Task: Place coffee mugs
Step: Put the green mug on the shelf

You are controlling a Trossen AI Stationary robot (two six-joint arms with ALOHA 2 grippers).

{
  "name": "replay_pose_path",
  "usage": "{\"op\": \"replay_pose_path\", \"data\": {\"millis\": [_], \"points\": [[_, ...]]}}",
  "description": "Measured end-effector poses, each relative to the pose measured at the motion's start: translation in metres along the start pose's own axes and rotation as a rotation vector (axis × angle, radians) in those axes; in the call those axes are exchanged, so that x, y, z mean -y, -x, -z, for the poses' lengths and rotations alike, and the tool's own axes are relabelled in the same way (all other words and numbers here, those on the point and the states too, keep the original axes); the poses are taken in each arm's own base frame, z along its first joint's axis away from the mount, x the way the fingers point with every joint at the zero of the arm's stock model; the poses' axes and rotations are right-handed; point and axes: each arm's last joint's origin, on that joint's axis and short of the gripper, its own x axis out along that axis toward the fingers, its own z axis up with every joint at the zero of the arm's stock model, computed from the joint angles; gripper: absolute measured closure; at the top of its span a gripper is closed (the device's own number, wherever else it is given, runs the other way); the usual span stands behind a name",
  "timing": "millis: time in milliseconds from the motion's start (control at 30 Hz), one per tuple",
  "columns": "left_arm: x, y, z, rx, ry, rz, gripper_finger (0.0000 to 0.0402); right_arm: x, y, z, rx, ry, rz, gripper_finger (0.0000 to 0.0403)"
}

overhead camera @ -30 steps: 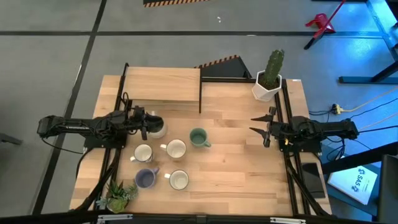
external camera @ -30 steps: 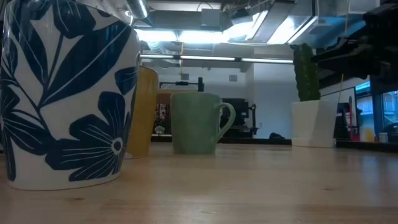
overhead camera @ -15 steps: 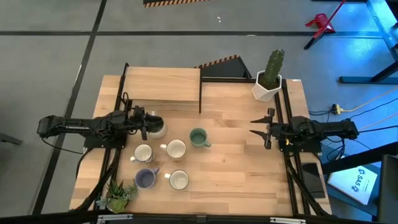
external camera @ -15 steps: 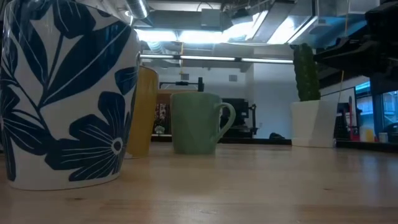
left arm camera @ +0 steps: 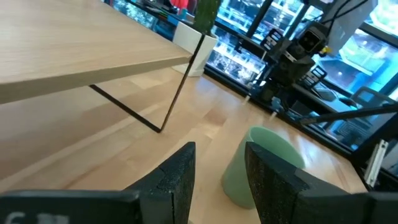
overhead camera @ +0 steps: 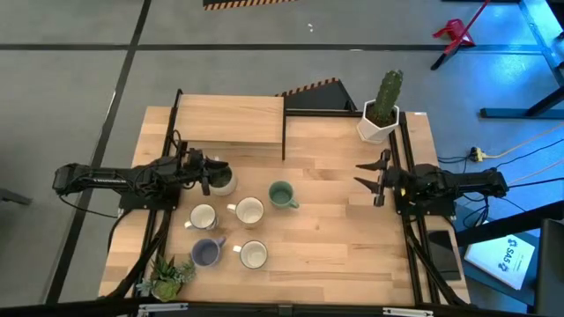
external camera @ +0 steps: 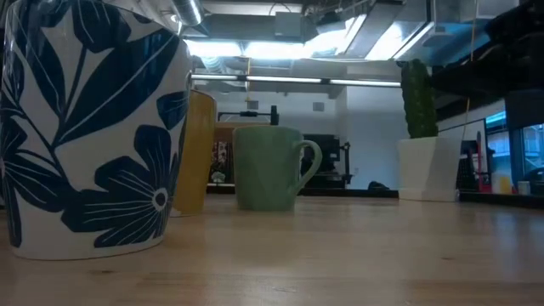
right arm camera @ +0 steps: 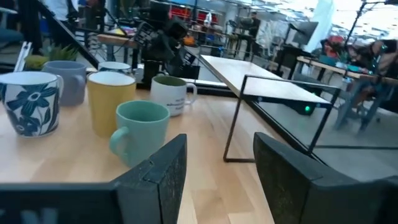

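Only the right gripper shifted slightly, jaws apart; left gripper is at a whitish mug beside the shelf; none placed.

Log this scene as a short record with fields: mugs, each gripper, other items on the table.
mugs: six on the table's left half; green mug stands nearest the centre, lavender mug toward the front edge
left gripper: at a whitish mug, fingers above it, nothing between them
right gripper: open, empty, at the right side
other: cactus pot at the back right; raised wooden shelf at the back left
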Motion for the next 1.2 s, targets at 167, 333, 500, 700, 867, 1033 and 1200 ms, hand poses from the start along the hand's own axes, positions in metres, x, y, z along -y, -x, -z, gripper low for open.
{"op": "replay_pose_path", "data": {"millis": [167,333,500,700,867,1033,1200], "points": [[0.001,0.000,-0.001,0.001,0.076,0.016,0.0269,0.001,0.000,0.000,-0.007,-0.009,0.027,0.0226],[0.001,0.000,0.000,-0.001,0.088,0.017,0.0269,0.001,0.000,0.002,-0.032,-0.002,0.054,0.0226],[0.001,0.000,0.000,-0.007,0.100,0.027,0.0269,0.001,0.000,0.003,-0.044,0.011,0.051,0.0226],[0.010,0.002,-0.016,0.119,0.331,0.165,0.0269,0.002,0.000,0.003,-0.047,0.014,0.067,0.0226],[0.028,0.011,-0.045,0.241,0.392,0.426,0.0269,0.002,0.000,0.003,-0.047,0.014,0.067,0.0226],[0.055,0.023,-0.100,0.337,0.268,0.469,0.0269,0.002,0.000,0.003,-0.049,0.015,0.075,0.0226],[0.080,0.023,-0.149,0.255,0.129,0.341,0.0269,0.002,0.000,0.003,-0.049,0.015,0.075,0.0226]]}}
